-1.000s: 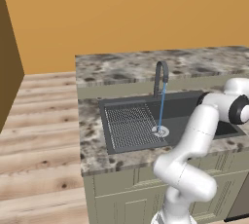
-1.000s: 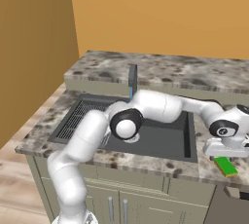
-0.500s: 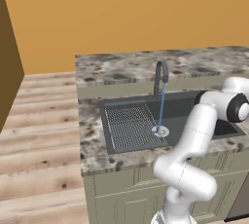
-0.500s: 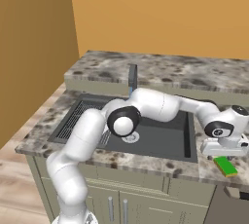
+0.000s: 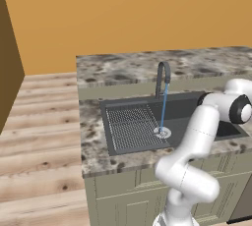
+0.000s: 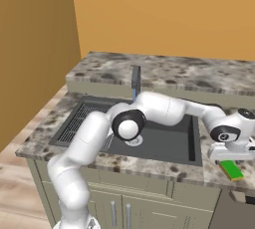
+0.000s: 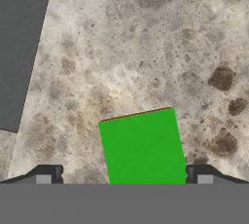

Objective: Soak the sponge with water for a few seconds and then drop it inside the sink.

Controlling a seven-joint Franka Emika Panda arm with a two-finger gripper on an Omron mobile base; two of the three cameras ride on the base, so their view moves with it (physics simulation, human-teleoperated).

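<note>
- Sponge (image 7: 143, 146): green slab between the two finger tips (image 7: 48, 174) in the hand view; its near end is cut off at the bottom of that view, so full length unknown.
- Contact between tips and sponge: cannot tell; only the tip tops show.
- Right base view: sponge (image 6: 231, 169) partly covered by the hand above it; only the near green end shows. Gripper (image 6: 230, 156) fingers too small to make out there.
- Sink (image 7: 19, 47): dark corner up and left of the claw, cut by the hand view's left and top edges.
- Left base view: wrist runs off the right edge.
- Right base view: lower water (image 6: 134, 94) stream behind the arm, faucet mostly in view above it.
</note>
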